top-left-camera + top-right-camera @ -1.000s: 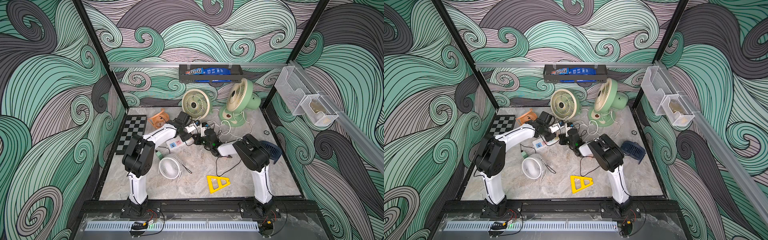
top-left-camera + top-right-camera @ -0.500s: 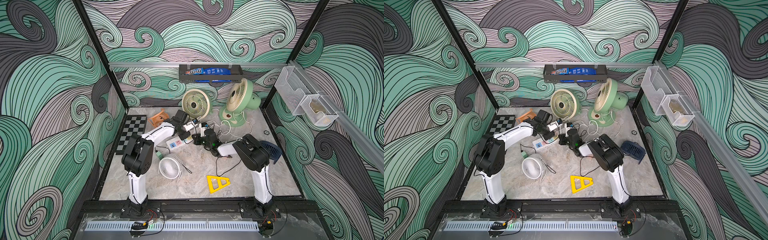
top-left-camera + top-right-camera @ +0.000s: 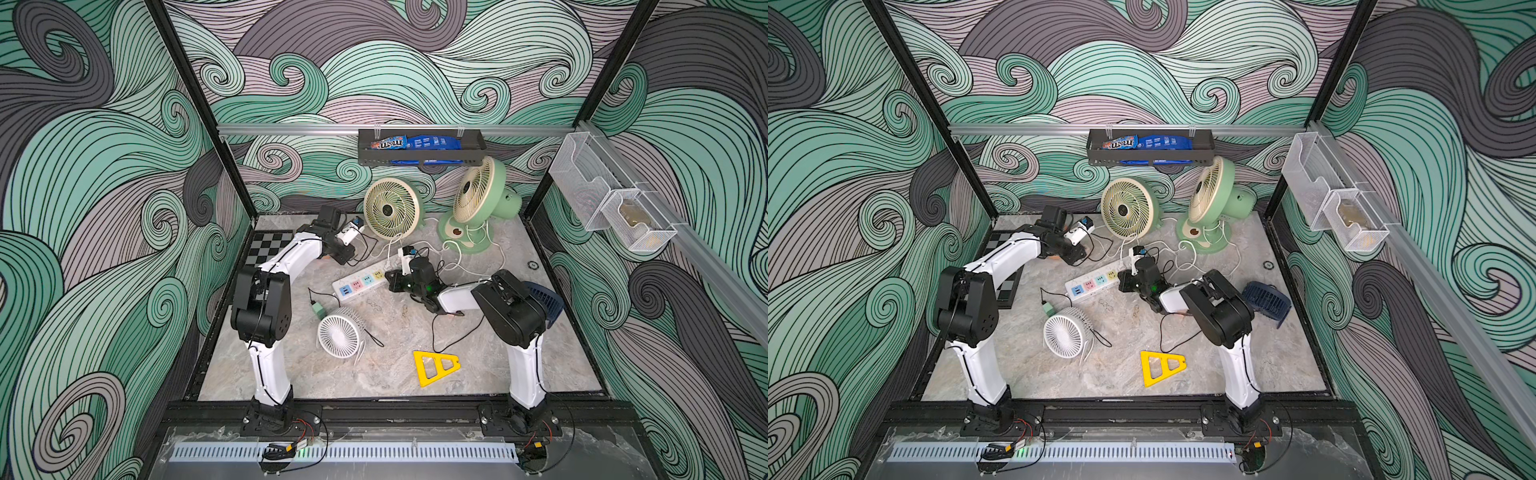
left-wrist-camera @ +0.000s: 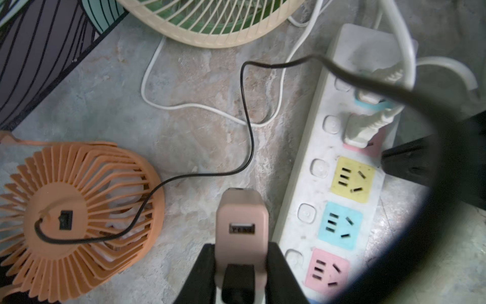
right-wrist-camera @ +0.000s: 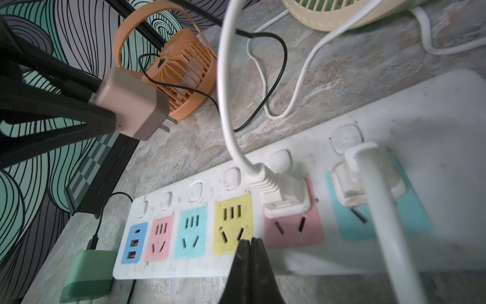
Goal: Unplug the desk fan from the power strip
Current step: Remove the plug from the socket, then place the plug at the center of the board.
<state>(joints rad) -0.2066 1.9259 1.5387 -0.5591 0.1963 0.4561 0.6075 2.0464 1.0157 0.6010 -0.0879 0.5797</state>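
Left gripper (image 4: pixel 242 254) fingers are closed tight on a small pink plug block (image 4: pixel 242 213). It is held up in the air, out of the power strip (image 4: pixel 313 200), with its two metal pins bare. Right gripper (image 5: pixel 248 246) is shut with nothing held. Its black tips are pressed together and set down on the strip at the edge of the yellow socket (image 5: pixel 232 223).

The power strip is laid flat in the middle of the grey stone table (image 3: pixel 498 365), between the two grippers. Two white plugs (image 5: pixel 284 194) are seen in its far pink and blue sockets, and white cords are led off to the back. A green plug block (image 5: pixel 86 273) is laid just beside the blue end. An orange fan (image 4: pixel 73 210) is laid near the pink block, with a black cord (image 4: pixel 247 118) joined to it. Nearer the front, a white fan (image 3: pixel 338 336) and a yellow triangle (image 3: pixel 434 365) are seen. At the back, a cream fan (image 3: pixel 390 210) and a green fan (image 3: pixel 478 199) are stood up. Wavy green walls (image 3: pixel 104 208) are seen all around.

The left arm (image 3: pixel 291 257) is stretched to the back of the table, with its gripper tipped down. The right arm (image 3: pixel 457 297) is held low and pointed across at the strip.
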